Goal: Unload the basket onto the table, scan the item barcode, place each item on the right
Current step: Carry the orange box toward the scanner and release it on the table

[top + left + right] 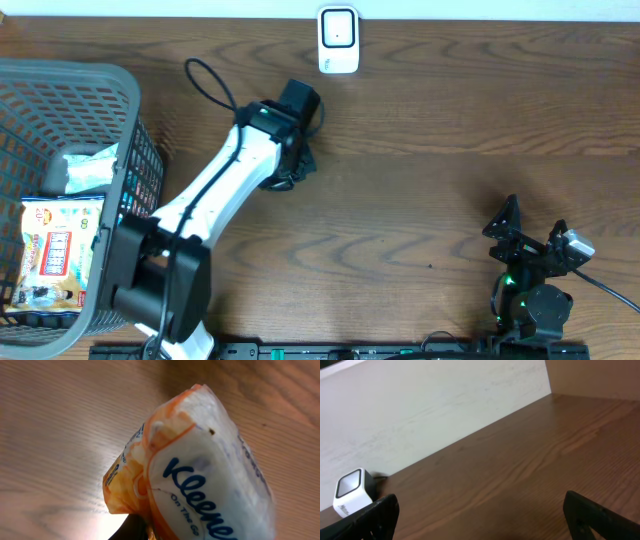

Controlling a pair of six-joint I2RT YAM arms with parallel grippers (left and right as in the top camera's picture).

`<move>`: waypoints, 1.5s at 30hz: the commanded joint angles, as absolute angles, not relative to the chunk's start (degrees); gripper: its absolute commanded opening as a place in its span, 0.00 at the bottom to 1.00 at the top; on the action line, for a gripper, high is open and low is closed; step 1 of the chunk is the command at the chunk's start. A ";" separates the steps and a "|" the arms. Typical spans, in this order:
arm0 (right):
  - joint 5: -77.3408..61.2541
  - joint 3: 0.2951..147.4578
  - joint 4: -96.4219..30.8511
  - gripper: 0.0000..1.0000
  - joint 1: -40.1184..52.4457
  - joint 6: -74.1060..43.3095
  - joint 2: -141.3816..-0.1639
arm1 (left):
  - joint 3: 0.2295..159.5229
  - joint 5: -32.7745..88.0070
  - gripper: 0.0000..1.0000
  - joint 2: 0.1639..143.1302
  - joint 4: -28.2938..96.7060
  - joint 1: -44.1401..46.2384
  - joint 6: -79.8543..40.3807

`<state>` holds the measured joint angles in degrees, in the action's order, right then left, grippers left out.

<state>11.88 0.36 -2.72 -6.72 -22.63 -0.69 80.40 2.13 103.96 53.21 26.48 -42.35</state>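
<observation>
The Kleenex tissue pack [200, 475] sits clenched in the left end effector [292, 165], over the wooden surface [420, 200], a little in front and to the left of the white scanner [338, 40]. The right end effector [480, 525] is released, jaws wide, well away from the scanner at the near right. A grey basket [100, 85] of packets stands far to the scanner's left.

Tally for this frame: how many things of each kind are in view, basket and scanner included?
Kleenex tissue pack: 1
Barcode scanner: 1
Grey basket: 1
White wrapped pack, in basket: 1
Printed snack packet, in basket: 1
Total: 5
</observation>
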 commanded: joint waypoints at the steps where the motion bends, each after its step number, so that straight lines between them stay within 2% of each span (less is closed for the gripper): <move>1: 12.51 0.32 -2.83 0.99 -6.33 -23.31 -0.34 | 80.68 0.64 0.07 105.60 52.03 27.94 -44.10; 13: 12.51 0.32 -2.83 0.99 -6.33 -23.31 -0.34 | 80.68 1.10 0.08 112.33 49.39 30.37 -50.17; 27: 12.51 0.32 -2.83 0.99 -6.33 -23.31 -0.34 | 80.53 3.60 0.08 116.18 46.85 31.07 -50.28; 35: 12.51 0.32 -2.83 0.99 -6.33 -23.31 -0.34 | 74.00 7.18 0.12 116.18 36.86 31.11 -50.30; 41: 12.51 0.32 -2.83 0.99 -6.33 -23.31 -0.34 | 73.73 9.04 0.13 116.16 35.90 31.42 -50.35; 44: 12.51 0.32 -2.83 0.99 -6.33 -23.31 -0.34 | 73.80 8.62 0.27 115.83 36.34 31.55 -50.24; 45: 12.51 0.32 -2.81 0.99 -6.33 -23.31 -0.34 | 73.93 7.99 0.38 115.46 37.10 31.55 -50.26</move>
